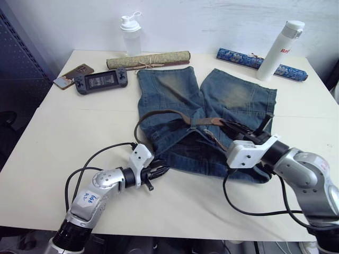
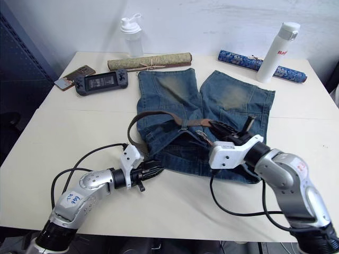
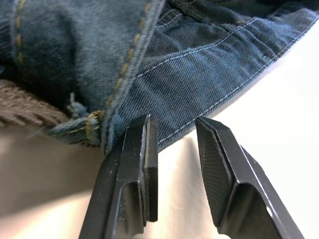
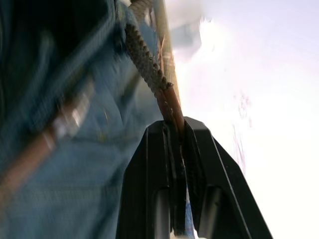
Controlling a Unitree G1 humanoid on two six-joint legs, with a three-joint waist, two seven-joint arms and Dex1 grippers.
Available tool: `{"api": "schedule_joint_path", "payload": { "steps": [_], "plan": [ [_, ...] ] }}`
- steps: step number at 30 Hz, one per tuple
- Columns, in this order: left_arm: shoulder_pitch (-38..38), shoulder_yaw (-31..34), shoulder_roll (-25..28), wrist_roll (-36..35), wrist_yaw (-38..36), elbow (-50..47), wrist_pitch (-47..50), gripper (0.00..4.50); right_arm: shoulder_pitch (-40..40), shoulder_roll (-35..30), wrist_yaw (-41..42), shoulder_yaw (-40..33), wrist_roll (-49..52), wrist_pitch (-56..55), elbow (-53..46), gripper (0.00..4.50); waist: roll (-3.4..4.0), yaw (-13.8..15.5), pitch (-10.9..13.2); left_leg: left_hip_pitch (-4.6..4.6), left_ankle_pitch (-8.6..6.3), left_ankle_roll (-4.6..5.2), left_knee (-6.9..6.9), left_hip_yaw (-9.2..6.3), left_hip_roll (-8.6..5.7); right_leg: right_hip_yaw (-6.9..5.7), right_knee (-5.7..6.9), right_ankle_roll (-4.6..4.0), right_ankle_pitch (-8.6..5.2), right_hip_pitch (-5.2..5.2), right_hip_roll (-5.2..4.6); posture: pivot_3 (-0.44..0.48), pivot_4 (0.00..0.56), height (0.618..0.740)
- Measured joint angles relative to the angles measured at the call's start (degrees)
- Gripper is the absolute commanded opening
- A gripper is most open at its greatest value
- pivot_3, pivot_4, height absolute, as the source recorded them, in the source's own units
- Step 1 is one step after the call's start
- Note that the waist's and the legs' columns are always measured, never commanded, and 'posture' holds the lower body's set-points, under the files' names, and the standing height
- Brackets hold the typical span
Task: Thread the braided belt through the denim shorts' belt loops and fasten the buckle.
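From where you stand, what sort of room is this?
Probably an indoor test room or lab, not a home: a plain white table against a bare wall, with denim shorts, a handheld game console and a white bottle laid out.

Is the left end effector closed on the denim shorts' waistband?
No: in the left wrist view the left end effector has its fingers apart, with table showing between them, just short of the denim shorts.

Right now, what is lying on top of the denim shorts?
The braided belt crosses the denim shorts, its leather tip pinched by the right gripper. Cloth under that gripper is hidden.
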Motion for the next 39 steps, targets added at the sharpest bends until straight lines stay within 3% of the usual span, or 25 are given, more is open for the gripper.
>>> {"api": "schedule_joint_path", "payload": {
  "steps": [11, 18, 22, 25, 29, 30, 34, 39],
  "plan": [
    [0.1, 0.2, 0.0, 0.1, -0.4, 0.1, 0.3, 1.51, 4.1, -4.9, -3.3, -11.9, 4.4, -6.6, 13.1, 0.0, 0.18, -0.1, -0.1, 0.04, 0.13, 0.22, -0.02, 0.02, 0.01, -0.01, -0.01, 0.0, 0.0, 0.04, -0.02, 0.0, 0.15, 0.717],
    [0.1, 0.4, 0.2, 0.1, -0.5, 0.1, 0.3, 1.51, 1.0, -4.4, -3.9, -11.7, 7.5, -4.3, 13.1, 0.0, 0.27, -0.2, -0.1, 0.04, 0.14, 0.23, -0.02, 0.01, 0.03, 0.01, -0.02, 0.0, 0.0, 0.03, -0.04, 0.0, 0.15, 0.717],
    [0.9, 2.1, -0.2, -0.4, -0.7, -0.6, 0.2, 1.51, -0.5, -1.8, -3.3, -8.0, 9.4, -2.8, 9.5, 0.0, 0.28, -0.3, -0.1, 0.03, 0.12, 0.2, -0.03, 0.0, 0.1, 0.03, -0.03, -0.01, -0.01, 0.0, -0.04, 0.0, 0.15, 0.717],
    [2.8, 4.5, -1.0, -2.6, -1.4, -1.4, 0.0, 2.32, -2.3, -0.1, -2.5, -4.4, 10.2, -1.4, 7.2, 0.0, 0.33, -0.5, 0.0, 0.02, 0.11, 0.17, -0.03, 0.05, 0.19, 0.06, 0.0, -0.05, -0.03, -0.07, -0.02, 0.0, 0.15, 0.717],
    [5.0, 8.4, -1.2, -7.4, -3.3, -4.2, 1.2, 4.18, -4.9, 1.4, -1.6, -1.1, 10.9, -0.2, 5.1, 0.0, 0.33, -0.4, 0.0, -0.04, 0.09, 0.14, -0.03, 0.02, 0.25, 0.01, 0.0, -0.12, -0.06, -0.12, 0.01, 0.0, 0.15, 0.717],
    [5.2, 10.0, -1.3, -9.5, -3.6, -5.9, 1.8, 4.44, -5.4, 1.5, -1.2, 0.0, 11.1, 0.1, 4.7, 0.0, 0.32, -0.4, 0.1, -0.05, 0.1, 0.14, -0.03, 0.02, 0.25, 0.0, 0.0, -0.12, -0.06, -0.12, 0.0, 0.0, 0.15, 0.717],
    [5.8, 15.0, 0.5, -18.2, -5.0, -13.9, 5.3, 4.44, -7.1, 1.9, 0.5, 3.3, 11.1, 0.8, 3.9, 0.0, 0.29, -0.3, 0.1, -0.06, 0.09, 0.14, 0.0, 0.01, 0.21, 0.0, -0.03, -0.12, -0.06, -0.07, -0.02, 0.0, 0.15, 0.717],
    [3.0, 14.7, -0.8, -18.3, -1.3, -17.0, 6.6, 4.44, -8.7, 2.4, 1.5, 7.0, 10.5, 0.7, 3.6, 0.0, 0.29, -0.2, 0.1, -0.05, 0.1, 0.14, 0.01, -0.01, 0.17, -0.04, 0.01, -0.12, -0.06, -0.07, 0.18, 0.0, 0.15, 0.717]
  ]
}}
